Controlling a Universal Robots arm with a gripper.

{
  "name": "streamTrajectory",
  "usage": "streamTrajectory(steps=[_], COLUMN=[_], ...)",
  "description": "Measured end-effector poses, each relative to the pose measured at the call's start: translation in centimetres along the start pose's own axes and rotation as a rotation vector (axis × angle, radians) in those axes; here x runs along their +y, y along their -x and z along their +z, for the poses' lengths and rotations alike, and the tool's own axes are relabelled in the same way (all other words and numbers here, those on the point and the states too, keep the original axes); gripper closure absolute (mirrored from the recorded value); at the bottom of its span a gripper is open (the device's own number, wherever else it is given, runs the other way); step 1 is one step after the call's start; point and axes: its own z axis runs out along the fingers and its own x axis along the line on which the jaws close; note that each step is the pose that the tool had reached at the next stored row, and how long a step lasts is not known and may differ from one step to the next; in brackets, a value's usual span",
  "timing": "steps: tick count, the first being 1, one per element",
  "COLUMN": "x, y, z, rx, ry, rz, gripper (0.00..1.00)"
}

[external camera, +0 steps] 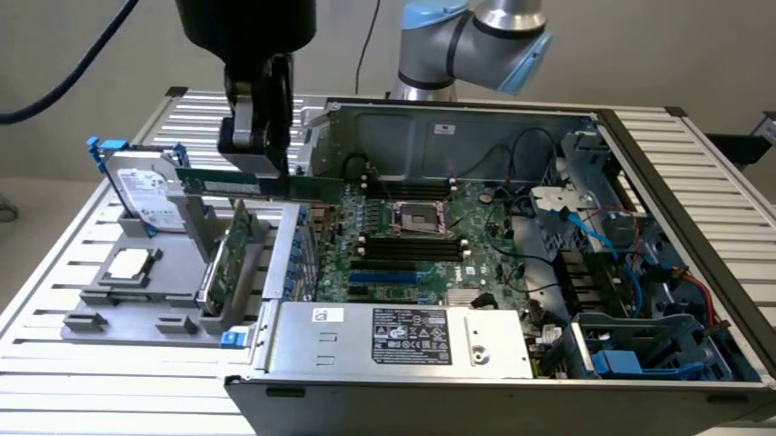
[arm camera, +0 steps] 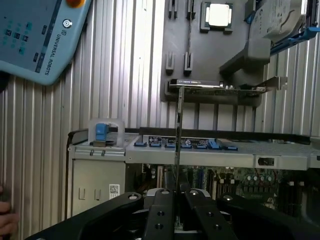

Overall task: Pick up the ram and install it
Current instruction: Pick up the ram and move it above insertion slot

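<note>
So the ram [external camera: 313, 188] is up in the air, lying level, with the gripper [external camera: 257, 169] clamped on its flat faces around mid-length. It's hanging over the case wall [external camera: 289, 263] on the exterior view's left, between the grey parts tray [external camera: 158, 291] and the motherboard [external camera: 485, 227], so it isn't over the memory slots [external camera: 412, 247] yet. The expansion card [external camera: 228, 263] stands in its holder just below.

What worries me:
- It's a thin board held in one narrow pinch. Any bump could make it pivot in the fingers, and then it reaches the slot crooked.
- The case wall and that upright card sit right under it. If it drops too early, an end could clip one of them.
- At the slot, if the stick is tilted or the notch is off, pushing down would jam it or flex the board instead of seating it.
- I can't tell from here whether the slot latches are open. If they're closed, they'd block it.
</note>
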Motion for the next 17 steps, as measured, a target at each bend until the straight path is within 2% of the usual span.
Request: streamTrajectory(steps=[2, 5, 10, 14, 17], x=[-0.74, -1.66, -3.06, -4.22, -4.98], y=[0.3, 1.1, 2.6, 3.6, 4.2], z=[-0.01, 0.09, 0.29, 0.52, 0.64], rx=[0.0027, 0.0068, 0.0092, 0.0096, 0.0097], ry=[-0.0015, -0.0073, -0.0153, -0.0179, -0.0221], rz=[0.000, 0.000, 0.001, 0.001, 0.001], gripper=[0.86, 0.86, 0.86, 0.86, 0.86])
